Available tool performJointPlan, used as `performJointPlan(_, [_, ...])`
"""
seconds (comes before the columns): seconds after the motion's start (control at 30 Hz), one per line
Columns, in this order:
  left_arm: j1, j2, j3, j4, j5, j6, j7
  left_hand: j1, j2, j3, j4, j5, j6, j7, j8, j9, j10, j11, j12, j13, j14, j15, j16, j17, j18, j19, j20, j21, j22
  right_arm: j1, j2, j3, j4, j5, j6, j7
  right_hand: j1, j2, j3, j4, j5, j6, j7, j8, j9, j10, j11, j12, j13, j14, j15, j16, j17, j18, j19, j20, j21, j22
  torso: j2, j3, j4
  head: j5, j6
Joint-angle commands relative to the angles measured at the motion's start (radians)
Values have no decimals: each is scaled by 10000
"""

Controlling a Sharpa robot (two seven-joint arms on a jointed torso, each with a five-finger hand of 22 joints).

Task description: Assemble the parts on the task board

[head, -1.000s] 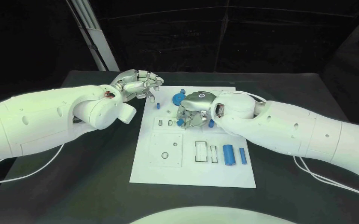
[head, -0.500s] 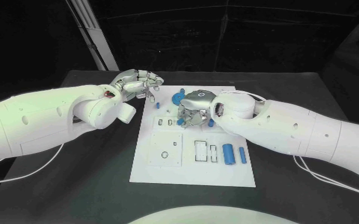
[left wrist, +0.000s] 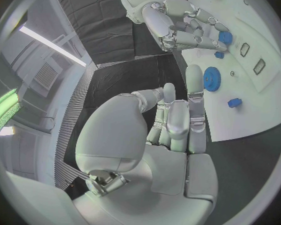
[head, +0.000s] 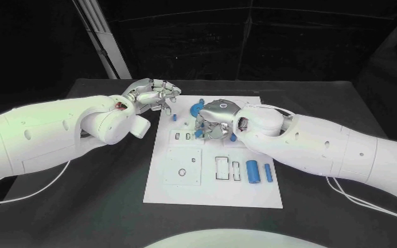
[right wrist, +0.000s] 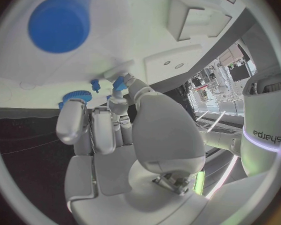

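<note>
White task board [head: 211, 193] lies mid-desk with blue parts on it — the right hand [head: 213, 123] hovers over its far end, fingers curled, grip on a part indeterminable; the left hand [head: 153, 95], beside the board's far corner, has partly open, empty fingers — apparently waiting.

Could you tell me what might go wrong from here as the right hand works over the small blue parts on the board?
The right hand sits low over the task board, its fingers among small blue pegs and close to the blue gear; a sideways move could knock one. The head view cannot see beneath that hand, so a slip may go unnoticed. The left hand hovers near the board's far corner, so the hands could collide.
</note>
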Motion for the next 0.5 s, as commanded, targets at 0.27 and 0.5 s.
performJointPlan(0.27, [-47,-74,-74,167,-585,310,-328,-879,-354,-405,176,-32,-62,23,66,-129,59,10,229,-93,109,42,344,328,130,103,50,31,35,-7,-653,13,891,528,-1054,-12,-410,-23,291,227,721,130,-126,25,-41,5,7,-373,-273,520,-88,46,11,-145,150,-28,131,167,-16,-5,-13,32,91])
performJointPlan(0.5, [-210,-103,-89,233,-1731,490,-951,-1364,-605,-1224,354,-37,358,-156,154,-271,460,-138,427,-153,545,-75,1066,1277,137,353,-37,282,194,-7,-1123,21,1425,747,-1349,-293,-607,-140,414,400,1187,156,-143,21,-55,72,-12,-515,-327,525,-100,52,23,-178,243,-38,215,340,-13,-3,-7,73,161])
